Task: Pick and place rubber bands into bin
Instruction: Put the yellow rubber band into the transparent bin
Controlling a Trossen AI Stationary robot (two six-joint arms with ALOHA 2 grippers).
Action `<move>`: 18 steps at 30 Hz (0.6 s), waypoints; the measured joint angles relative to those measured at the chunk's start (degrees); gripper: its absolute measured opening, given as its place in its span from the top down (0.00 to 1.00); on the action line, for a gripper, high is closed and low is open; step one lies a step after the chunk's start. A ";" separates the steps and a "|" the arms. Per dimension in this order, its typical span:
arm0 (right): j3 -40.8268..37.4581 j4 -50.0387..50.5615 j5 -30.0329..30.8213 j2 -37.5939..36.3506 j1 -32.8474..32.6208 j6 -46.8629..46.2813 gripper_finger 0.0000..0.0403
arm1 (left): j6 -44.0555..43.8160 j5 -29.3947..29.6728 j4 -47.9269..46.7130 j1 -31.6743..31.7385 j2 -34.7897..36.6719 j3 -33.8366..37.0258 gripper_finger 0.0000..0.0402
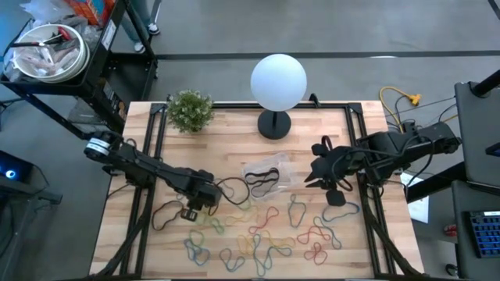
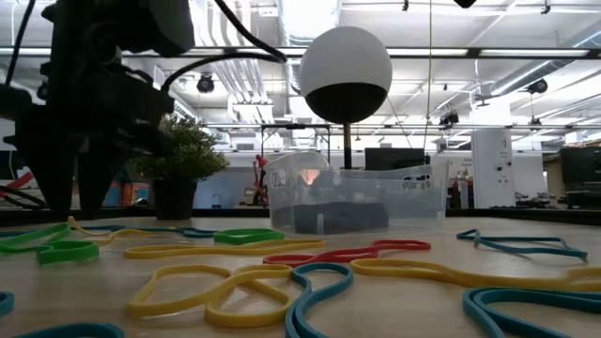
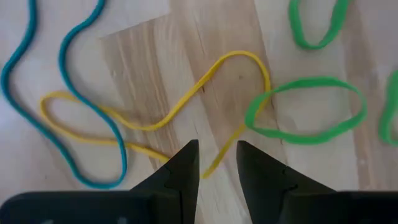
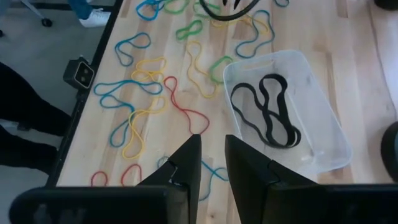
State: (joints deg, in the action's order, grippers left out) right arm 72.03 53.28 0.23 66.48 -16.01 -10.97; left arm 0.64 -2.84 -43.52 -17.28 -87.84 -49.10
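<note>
Low over the wooden table (image 1: pixel 156 133), the left gripper (image 3: pixel 217 163) straddles a thin yellow rubber band (image 3: pixel 186 102), fingers slightly apart. Right gripper (image 4: pixel 212 155), fingers slightly apart and empty, hovers beside the small clear plastic bin (image 4: pixel 323 134) holding 1 black band (image 4: pixel 267 112).

White globe lamp (image 1: pixel 278 80) at table's far edge; small potted plant (image 1: pixel 190 110) beside it.
</note>
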 joint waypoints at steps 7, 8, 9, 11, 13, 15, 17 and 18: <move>-0.78 -0.01 -0.02 0.00 0.00 -2.17 0.83 | 0.32 -0.01 -0.17 0.00 -3.42 0.00 0.77; -0.81 0.02 -0.02 0.02 0.00 -2.17 0.83 | 0.33 0.03 -0.23 0.00 -3.60 0.00 0.77; -0.81 0.01 -0.02 0.02 0.00 -2.18 0.83 | 0.33 0.07 -0.26 0.00 -3.61 0.00 0.77; -0.81 -0.02 -0.02 0.00 0.00 -2.17 0.83 | 0.33 0.05 -0.66 0.00 -3.40 0.00 0.77; -0.81 -0.07 -0.02 0.02 0.00 -2.17 0.83 | 0.33 0.04 -0.68 0.00 -2.93 0.00 0.77; -0.81 -0.07 -0.02 0.02 0.00 -2.17 0.83 | 0.31 -0.27 -1.39 0.00 -2.11 0.00 0.77; -0.81 -0.07 -0.02 0.02 0.00 -2.15 0.83 | 0.33 -0.48 -2.50 0.00 -1.61 0.00 0.77; -0.81 -0.07 -0.02 0.02 0.00 -2.13 0.83 | 0.61 -0.52 -3.22 0.00 -1.49 0.00 0.77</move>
State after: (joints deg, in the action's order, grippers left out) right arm 71.22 53.21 0.21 66.50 -16.01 -13.10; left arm 1.25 -3.36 -46.74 -17.28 -89.33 -49.10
